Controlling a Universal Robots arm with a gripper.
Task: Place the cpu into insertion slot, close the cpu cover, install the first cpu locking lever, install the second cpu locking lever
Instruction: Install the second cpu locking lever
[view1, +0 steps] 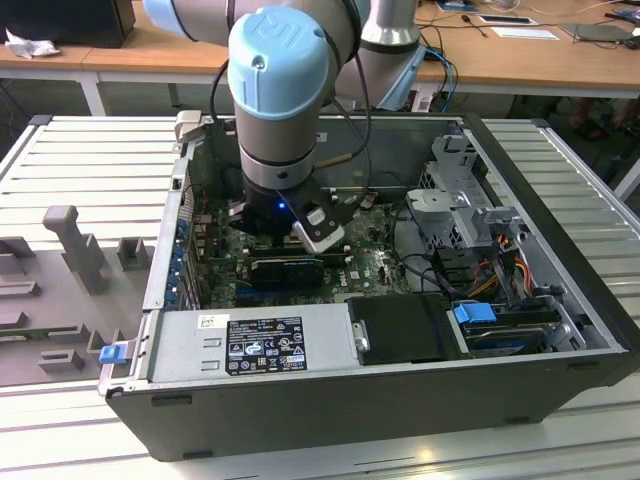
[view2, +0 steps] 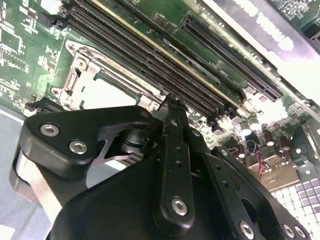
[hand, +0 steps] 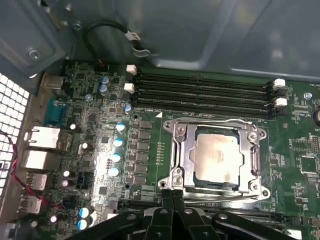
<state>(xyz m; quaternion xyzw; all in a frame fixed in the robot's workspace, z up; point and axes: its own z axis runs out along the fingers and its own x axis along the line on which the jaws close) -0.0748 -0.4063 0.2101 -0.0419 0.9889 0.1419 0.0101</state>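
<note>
Arm: in the exterior view the robot arm, with its pale blue joint cap, reaches down into the open computer case (view1: 560, 290), its wrist low over the green motherboard (view1: 375, 262)
Gripper: black gripper (hand: 172, 196) poised at the edge of the socket in the first wrist view; also seen in the second wrist view (view2: 170, 102)
Fingers: the 2 fingertips are pressed together with no gap between them and nothing pinched
Cpu: the cpu (hand: 218, 157) lies flat inside the insertion slot (hand: 186, 152), pale silvery top facing up with a faint brownish smear across it
Cpu cover: the cpu cover (hand: 254, 159) is folded down over the chip, its frame lying around the chip's edges, the metal top showing through the cut-out
Locking levers: thin wire levers (hand: 210, 121) run along the socket's rim; whether they are latched I cannot tell
Memory slots: 4 long black memory slots (hand: 200, 92) run just beside the socket, white clips at their ends
Capacitors: a row of blue-topped capacitors (hand: 118, 142) stands near the socket on the side toward the rear ports
Case surroundings: the case sits on a slatted grey table (view1: 90, 160); a grey power supply (view1: 250, 345) with a label lies along its near wall in the exterior view
</note>
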